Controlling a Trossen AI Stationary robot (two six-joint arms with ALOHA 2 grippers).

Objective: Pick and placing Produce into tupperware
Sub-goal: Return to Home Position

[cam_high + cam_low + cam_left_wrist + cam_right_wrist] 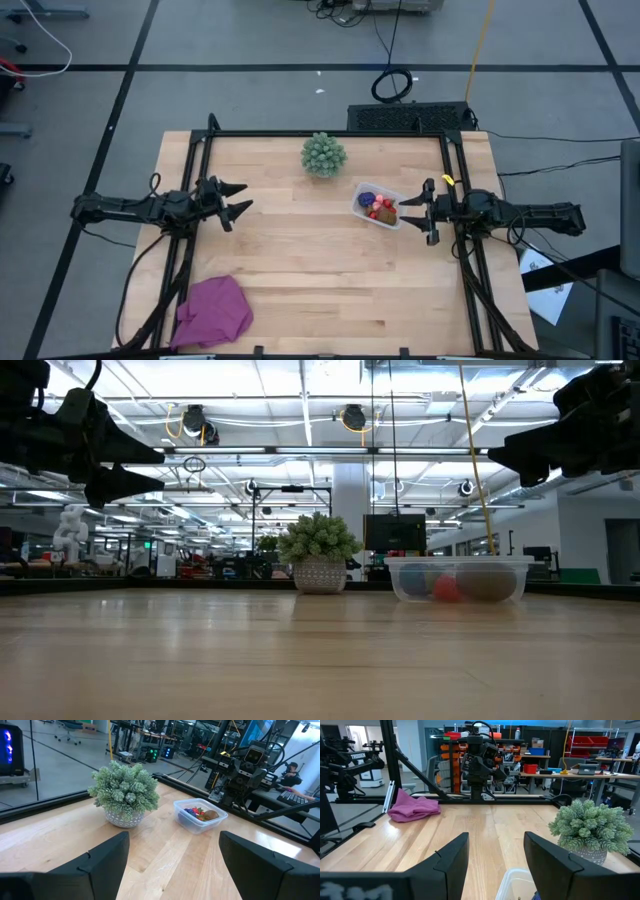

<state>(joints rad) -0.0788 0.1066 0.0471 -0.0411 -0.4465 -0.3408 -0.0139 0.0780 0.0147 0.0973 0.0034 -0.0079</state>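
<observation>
Two dark arms flank a pale wooden table [300, 270] with a black frame, which stands on a grey floor marked with dark lines; cables trail across the floor at the top of the high view. The low view looks across the boards into a large workshop with rows of ceiling lights and racks of equipment. A green spiky plant [324, 154] in a small pot stands at the upper middle of the table, and a magenta cloth [213, 310] lies crumpled in the lower left corner.

The tupperware [356, 201] sits right of centre, below and to the right of the plant and apart from it. The produce [380, 207] lies inside it: a dark purple piece, several red pieces and a brown oval, also visible through the clear wall in the low view.

The left gripper [246, 196] hangs above the table's left side, fingers [100, 865] spread wide and holding nothing. The right gripper [408, 212] hangs just to the right of the tupperware, its fingers [445, 865] likewise apart, empty, touching nothing.
</observation>
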